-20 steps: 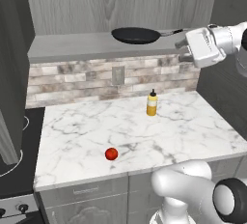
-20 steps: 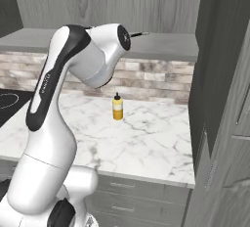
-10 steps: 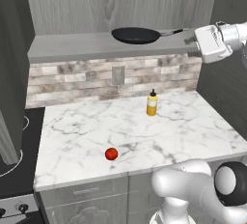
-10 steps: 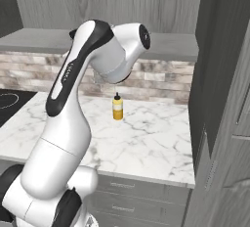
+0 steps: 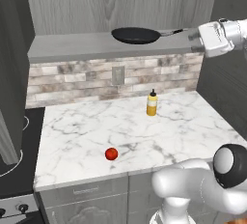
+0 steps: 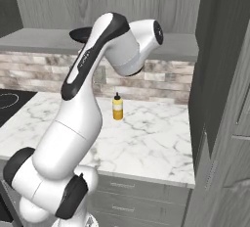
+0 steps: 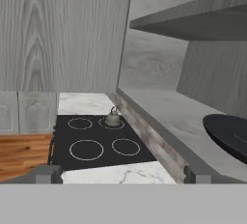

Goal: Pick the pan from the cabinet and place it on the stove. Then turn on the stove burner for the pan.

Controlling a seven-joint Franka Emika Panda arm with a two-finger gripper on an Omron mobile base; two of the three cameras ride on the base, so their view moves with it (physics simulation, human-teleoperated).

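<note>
The black pan [image 5: 136,35] lies on the cabinet's grey shelf [image 5: 72,47], its thin handle pointing right. My gripper [image 5: 196,35] hovers at shelf height just right of the handle's tip, not touching it. In the hand view the gripper [image 7: 121,175] is open with nothing between its fingertips [image 7: 48,174], and the pan [image 7: 229,133] lies ahead to the right on the shelf [image 7: 178,117]. The stove [image 7: 96,138], black glass with white burner rings, lies farther off and lower down; its corner [image 5: 14,160] shows at the left. In the right base view the arm hides most of the pan [image 6: 80,35].
A small kettle [image 7: 113,118] stands on a back burner. On the marble counter [image 5: 87,131] are a yellow bottle [image 5: 152,103] near the brick backsplash and a red tomato [image 5: 111,153] near the front edge. A tall grey cabinet side [image 6: 224,74] bounds the right.
The hand has drifted a little right and up, away from the pan's handle, and the arm's elbow has swung right. Pan, bottle and tomato have not moved.
</note>
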